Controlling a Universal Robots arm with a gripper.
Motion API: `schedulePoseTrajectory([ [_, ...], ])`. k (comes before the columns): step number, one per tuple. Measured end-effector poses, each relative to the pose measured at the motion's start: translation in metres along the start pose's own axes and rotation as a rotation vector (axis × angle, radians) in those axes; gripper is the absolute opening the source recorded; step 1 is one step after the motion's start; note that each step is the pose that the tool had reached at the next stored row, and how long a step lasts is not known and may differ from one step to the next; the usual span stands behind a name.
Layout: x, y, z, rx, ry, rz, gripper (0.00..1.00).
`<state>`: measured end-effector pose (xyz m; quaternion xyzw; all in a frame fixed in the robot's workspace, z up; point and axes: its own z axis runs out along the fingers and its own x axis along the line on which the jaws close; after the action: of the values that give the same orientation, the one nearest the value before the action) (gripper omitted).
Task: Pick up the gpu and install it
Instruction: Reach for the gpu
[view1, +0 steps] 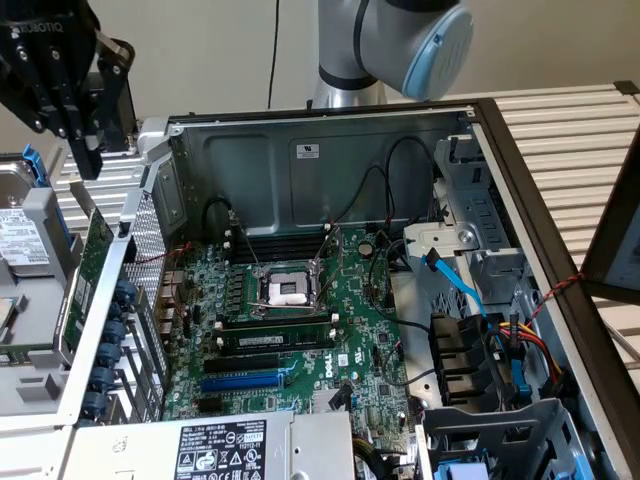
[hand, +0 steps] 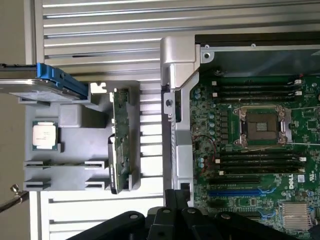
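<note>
Exterior view looks obliquely, wrist view straight down, sharing the motherboard (view1: 360, 330).

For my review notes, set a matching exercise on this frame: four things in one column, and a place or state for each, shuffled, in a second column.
Things:
1. gpu
2. processor chip
3. blue slot
4. tool

Places or states:
A. shut, holding nothing
B. lying flat in a pocket of the grey holder
C. empty, on the motherboard
D. standing on edge at the side of the grey holder

Pairs: 1-D, 2-B, 3-C, 4-A.
</note>
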<state>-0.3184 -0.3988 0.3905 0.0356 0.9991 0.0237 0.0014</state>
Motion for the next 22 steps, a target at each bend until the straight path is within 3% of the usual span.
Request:
schedulePoseTrajectory([
  [12,0.054,-0.0041,0.0047,-0.002,0.003,0.0,0.11],
  [17,0.077,-0.006,0.0098,-0.008,-0.0024,0.0,0.11],
  [19,0.085,-0.0066,0.0107,-0.0143,-0.0117,-0.001,0.11],
  [20,0.088,-0.0068,0.0109,-0.0176,-0.0203,-0.001,0.11],
  [21,0.09,-0.007,0.0109,-0.0213,-0.0339,-0.002,0.11],
  [22,0.092,-0.0071,0.0109,-0.0254,-0.052,-0.003,0.11],
])
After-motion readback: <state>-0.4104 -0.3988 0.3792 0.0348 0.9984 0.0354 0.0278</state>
